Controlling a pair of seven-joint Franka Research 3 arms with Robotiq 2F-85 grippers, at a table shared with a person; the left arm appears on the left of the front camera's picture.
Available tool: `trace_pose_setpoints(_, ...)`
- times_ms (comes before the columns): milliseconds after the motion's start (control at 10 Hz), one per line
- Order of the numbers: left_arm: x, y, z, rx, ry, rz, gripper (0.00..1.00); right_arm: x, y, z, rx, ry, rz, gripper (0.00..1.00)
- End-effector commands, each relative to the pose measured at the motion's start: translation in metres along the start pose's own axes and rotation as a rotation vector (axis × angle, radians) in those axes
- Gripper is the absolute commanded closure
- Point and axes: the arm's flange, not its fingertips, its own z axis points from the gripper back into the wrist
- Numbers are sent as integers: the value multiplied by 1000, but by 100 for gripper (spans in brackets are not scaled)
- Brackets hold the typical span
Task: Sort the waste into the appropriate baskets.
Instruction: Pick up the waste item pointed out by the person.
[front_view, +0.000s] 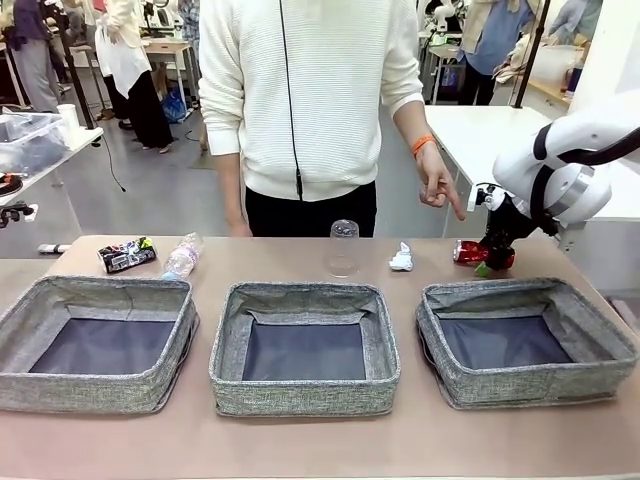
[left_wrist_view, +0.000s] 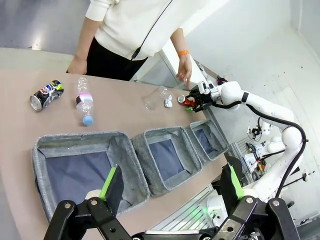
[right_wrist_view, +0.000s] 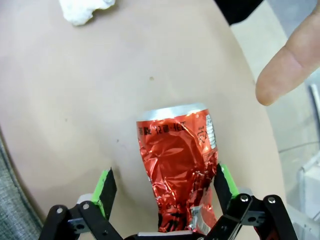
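Note:
A crushed red can (right_wrist_view: 177, 160) lies on the table between the green pads of my right gripper (right_wrist_view: 165, 182), which is open around it; the left pad stands clear of the can. This can (front_view: 468, 254) sits behind the right basket (front_view: 530, 385), with the right gripper (front_view: 490, 262) down over it. Along the far edge lie a white paper wad (front_view: 401, 258), a clear cup (front_view: 343, 248), a bottle (front_view: 183, 256) and a dark printed can (front_view: 127, 255). My left gripper (left_wrist_view: 170, 182) hangs open high up, short of the baskets on the near side, holding nothing.
The middle basket (front_view: 305, 395) and the left basket (front_view: 100, 395) stand in a row along the near side. A person in a white top stands at the far edge, with a hand (front_view: 438, 188) pointing down toward the red can; the fingertip (right_wrist_view: 287, 62) is close above it.

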Motion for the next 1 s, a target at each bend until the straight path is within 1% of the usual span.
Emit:
trace_pose_setpoints(0, 3, -2, -1, -11, -9, -24, 0, -5, -5, -3, 17, -23, 20, 0)
trace_pose_setpoints(200, 3, -2, -1, -11, -9, -24, 0, -6, -4, -2, 28, -23, 17, 0)
trace_pose_setpoints(300, 3, -2, -1, -11, -9, -24, 0, -6, -4, -1, 48, -18, 19, 56)
trace_pose_setpoints(400, 3, -2, -1, -11, -9, -24, 0, -5, -4, -1, 56, -16, 19, 57)
trace_pose_setpoints(500, 3, -2, -1, -11, -9, -24, 0, -5, -4, -1, 61, -19, 18, 100)
trace_pose_setpoints(700, 3, -2, -1, -11, -9, -24, 0, -5, -4, -2, 75, -18, 23, 100)
trace_pose_setpoints(800, 3, -2, -1, -11, -9, -24, 0, -5, -4, -2, 80, -19, 25, 83)
trace_pose_setpoints(900, 3, -2, -1, -11, -9, -24, 0, -5, -4, -2, 85, -20, 28, 92)
